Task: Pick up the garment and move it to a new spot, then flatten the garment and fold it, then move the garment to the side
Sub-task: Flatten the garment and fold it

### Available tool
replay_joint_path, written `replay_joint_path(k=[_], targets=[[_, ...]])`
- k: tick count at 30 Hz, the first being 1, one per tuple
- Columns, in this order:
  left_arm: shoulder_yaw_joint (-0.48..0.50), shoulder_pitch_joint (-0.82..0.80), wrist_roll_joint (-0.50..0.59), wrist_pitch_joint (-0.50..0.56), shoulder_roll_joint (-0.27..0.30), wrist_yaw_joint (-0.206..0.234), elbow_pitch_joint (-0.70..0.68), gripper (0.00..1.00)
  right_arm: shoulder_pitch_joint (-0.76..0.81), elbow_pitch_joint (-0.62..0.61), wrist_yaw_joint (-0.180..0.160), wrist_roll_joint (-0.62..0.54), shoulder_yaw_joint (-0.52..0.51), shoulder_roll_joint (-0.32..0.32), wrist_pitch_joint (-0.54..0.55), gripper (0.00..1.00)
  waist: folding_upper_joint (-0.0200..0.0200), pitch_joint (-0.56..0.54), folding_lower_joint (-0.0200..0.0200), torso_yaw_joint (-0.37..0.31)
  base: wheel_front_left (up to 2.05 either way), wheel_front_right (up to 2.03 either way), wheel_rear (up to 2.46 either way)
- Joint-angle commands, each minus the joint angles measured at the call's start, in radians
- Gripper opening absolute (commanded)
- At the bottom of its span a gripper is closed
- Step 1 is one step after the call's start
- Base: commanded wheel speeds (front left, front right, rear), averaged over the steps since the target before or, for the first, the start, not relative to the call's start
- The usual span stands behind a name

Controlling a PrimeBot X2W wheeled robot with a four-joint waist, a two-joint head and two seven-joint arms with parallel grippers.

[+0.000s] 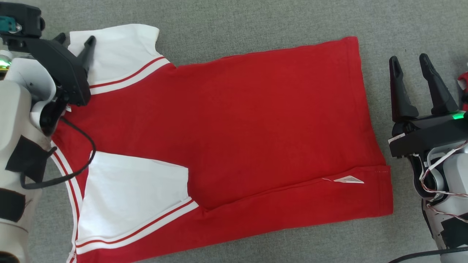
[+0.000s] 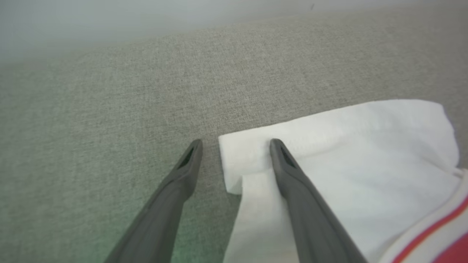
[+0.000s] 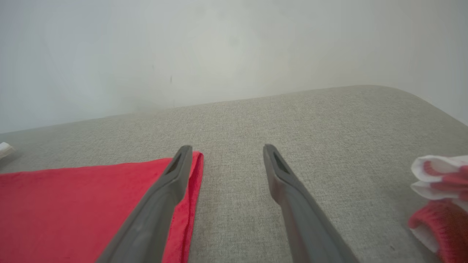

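The garment (image 1: 237,120) is a red T-shirt with white, red-striped sleeves. It lies flat on the grey cloth-covered table (image 1: 256,22), collar end to the left and hem to the right. The near sleeve is folded in over the body. My left gripper (image 1: 76,38) is open at the far sleeve's (image 2: 365,153) outer corner: one finger is over the white cloth, the other over the bare table. My right gripper (image 1: 408,57) is open just right of the hem's far corner, with nothing between its fingers. In the right wrist view one finger of the right gripper (image 3: 227,148) overlaps the red hem (image 3: 73,204).
A bunched red and white cloth (image 1: 463,84) lies at the table's right edge, seen also in the right wrist view (image 3: 438,197). A black cable (image 1: 84,146) from my left arm hangs over the shirt's shoulder. A pale wall (image 3: 234,47) rises behind the table's rounded far corner.
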Motion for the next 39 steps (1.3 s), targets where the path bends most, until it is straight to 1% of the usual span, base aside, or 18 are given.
replay_joint_path(k=[1,2,3,4,6,9,12,14,19,26,27,28,29,34,35,39], targets=[[-0.002,-0.002,-0.010,0.006,0.000,-0.002,0.015,0.59,-0.006,0.003,-0.001,0.005,0.004,-0.005,-0.007,1.00,-0.0001,0.001,0.0000,-0.001,0.00,0.00,0.00],[-0.004,-0.007,-0.014,0.009,-0.002,-0.008,0.022,0.40,-0.009,0.005,-0.001,0.007,0.007,-0.007,-0.008,1.00,-0.0001,0.002,0.0000,-0.001,0.00,0.00,0.00],[-0.003,-0.011,-0.024,0.010,-0.006,-0.011,0.026,0.09,-0.012,0.007,-0.001,0.007,0.009,-0.008,-0.008,1.00,-0.0001,0.002,0.0000,-0.002,0.00,0.00,0.00],[-0.004,-0.015,-0.022,0.011,-0.008,-0.018,0.030,0.00,-0.016,0.009,-0.001,0.008,0.010,-0.009,-0.008,1.00,-0.0001,0.002,0.0000,-0.002,0.00,0.00,0.00],[-0.012,-0.023,-0.025,0.015,-0.010,-0.025,0.034,0.00,-0.024,0.013,-0.001,0.013,0.009,-0.015,-0.004,1.00,-0.0001,0.003,0.0000,-0.002,0.00,0.00,0.00],[-0.018,-0.040,-0.019,-0.009,-0.011,-0.030,0.031,0.00,-0.044,0.020,-0.001,0.023,0.011,-0.022,0.009,1.00,-0.0001,0.005,0.0000,0.000,0.00,0.00,0.00],[-0.025,-0.060,-0.006,-0.032,-0.014,-0.025,0.023,0.00,-0.081,0.040,-0.001,0.040,0.036,-0.041,0.034,1.00,-0.0001,0.007,0.0000,0.009,0.00,0.00,0.00],[-0.033,-0.074,0.002,-0.047,-0.023,-0.021,0.017,0.00,-0.111,0.066,-0.001,0.052,0.068,-0.057,0.056,1.00,-0.0001,0.010,0.0000,0.021,0.00,0.00,0.00],[-0.059,-0.100,0.008,-0.070,-0.050,-0.031,0.005,0.00,-0.193,0.154,-0.001,0.093,0.179,-0.090,0.105,1.00,-0.0001,0.022,0.0000,0.054,0.00,0.00,0.00],[-0.082,-0.118,0.012,-0.100,-0.075,-0.036,-0.011,0.00,-0.285,0.299,-0.001,0.161,0.307,-0.105,0.131,1.00,-0.0001,0.030,0.0000,0.087,0.00,0.00,0.00],[-0.082,-0.116,0.005,-0.103,-0.078,-0.039,-0.016,0.00,-0.291,0.310,-0.001,0.170,0.320,-0.105,0.125,0.45,-0.0001,0.029,0.0000,0.089,0.00,0.00,0.00],[-0.080,-0.111,-0.005,-0.108,-0.083,-0.043,-0.021,0.00,-0.298,0.320,-0.001,0.179,0.329,-0.108,0.113,0.21,-0.0001,0.028,0.0000,0.091,0.00,0.00,0.00],[-0.077,-0.106,-0.013,-0.113,-0.083,-0.044,-0.028,0.00,-0.304,0.325,-0.001,0.187,0.337,-0.112,0.103,0.00,-0.0001,0.025,0.0000,0.092,0.00,0.00,0.00],[-0.065,-0.069,-0.048,-0.135,-0.072,-0.052,-0.088,0.00,-0.303,0.313,-0.001,0.214,0.370,-0.141,0.028,0.00,-0.0001,-0.003,0.0000,0.097,0.00,0.00,0.00],[-0.065,-0.069,-0.048,-0.135,-0.072,-0.052,-0.088,0.00,-0.303,0.313,-0.001,0.214,0.370,-0.141,0.028,0.00,-0.0001,-0.003,0.0000,0.097,0.00,0.00,0.00],[-0.049,-0.014,-0.081,-0.152,-0.053,-0.056,-0.185,0.00,-0.271,0.264,-0.001,0.202,0.401,-0.171,-0.018,0.00,-0.0001,-0.035,0.0000,0.098,0.00,0.00,0.00]])
